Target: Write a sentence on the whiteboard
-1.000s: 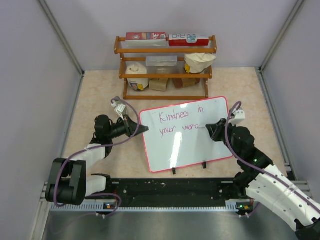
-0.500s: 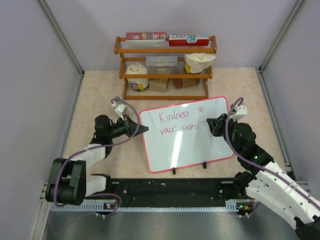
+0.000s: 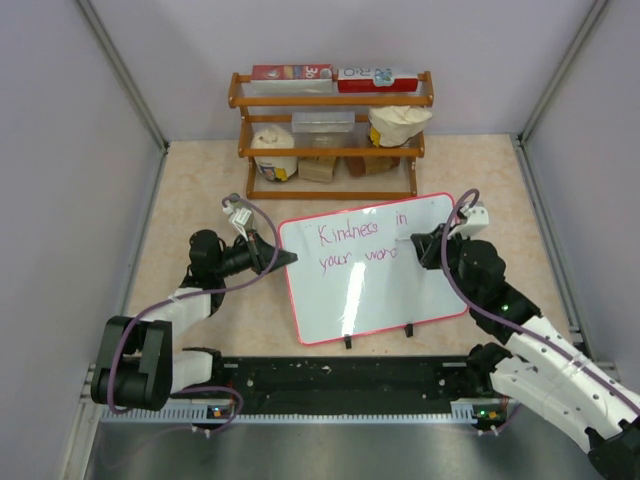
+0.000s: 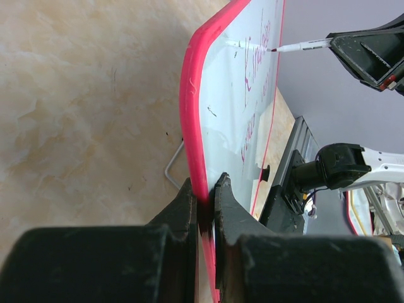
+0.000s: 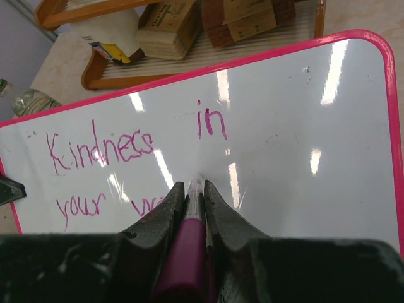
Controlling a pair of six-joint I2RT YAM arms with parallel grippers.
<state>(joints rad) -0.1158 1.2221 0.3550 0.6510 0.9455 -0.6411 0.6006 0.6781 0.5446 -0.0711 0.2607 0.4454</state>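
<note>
Meanwhile right hand (image 5: pixel 191 186), pinching marker (image 5: pixel 183 252), edged up; left hand (image 4: pixel 205 186) still pinches whiteboard (image 3: pixel 370 295).

Whiteboard (image 3: pixel 400 290) sits mid-surface, shelf rack (image 3: pixel 330 100) behind it by the far edge. Left hand (image 3: pixel 288 258) is on its left edge, right hand (image 3: pixel 420 246) with the marker (image 4: pixel 303 45) over its right half, and the sentence (image 3: pixel 355 235) runs across its upper part.

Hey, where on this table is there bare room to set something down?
Bare tabletop lies left of the wooden rack, up to the left wall, and again right of it, behind the far right corner of the whiteboard. The middle is crowded: the left hand clamps the board's left edge, the right hand holds a marker over it.
</note>
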